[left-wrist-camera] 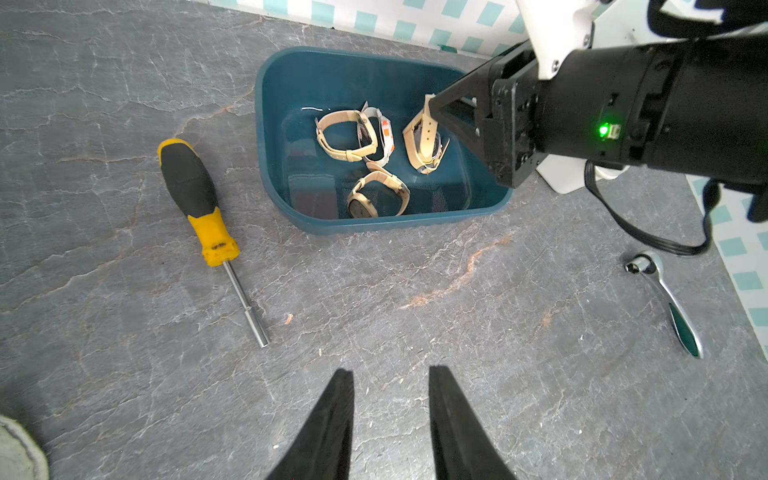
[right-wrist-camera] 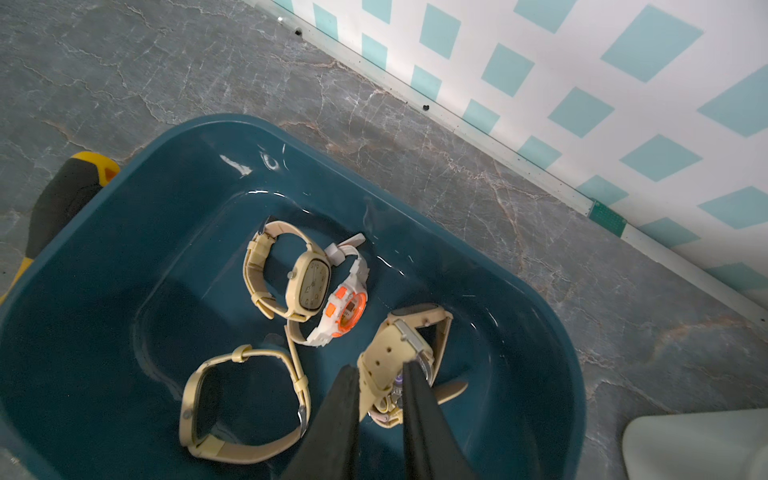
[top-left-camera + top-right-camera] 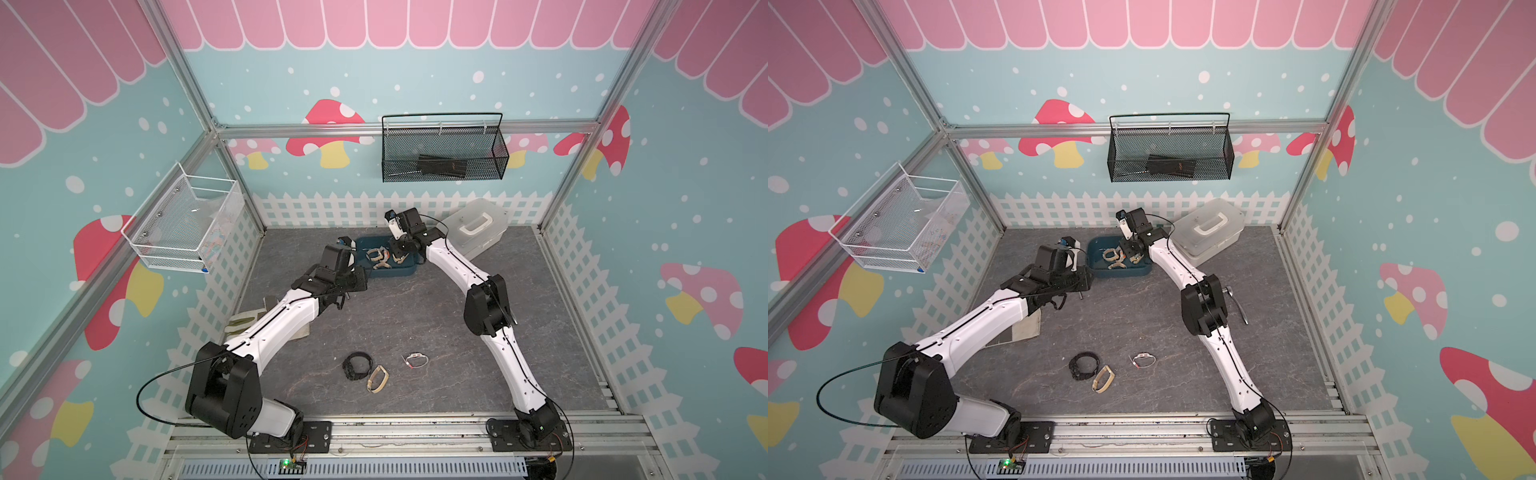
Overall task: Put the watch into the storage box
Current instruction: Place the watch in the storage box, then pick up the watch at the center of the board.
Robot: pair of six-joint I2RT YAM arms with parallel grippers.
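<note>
Already inside the dark teal-blue plastic storage box (image 2: 124,249), the beige strap watch (image 2: 390,353) stood on edge near one wall, its lower loop apparently on the floor. The right gripper (image 2: 378,370) had its black fingers set narrowly on either side of the strap, which filled the gap between them, so it looked held rather than freed.

To finish the drop well, the jaws probably needed to part just enough to free the strap, then lift straight up so that no fingertip hooked the loop and pulled the watch back out. A sideways exit risked nudging its neighbours.

Three more watches lay in the box: a square-faced beige one (image 2: 307,282), a white and orange digital one (image 2: 345,307) touching it, and a round-faced beige one (image 2: 241,399) near the gripper.

The left gripper (image 1: 390,374) hovered over bare table with its fingers apart and nothing between them.

Further out, a black watch (image 3: 357,365), a beige band (image 3: 377,378) and a thin silver watch (image 3: 415,359) remained on the table. The white translucent case with a handle (image 3: 473,228) sat shut beside the box. The black wire-mesh basket (image 3: 442,153) on the wall held something flat and dark that could not be identified.
</note>
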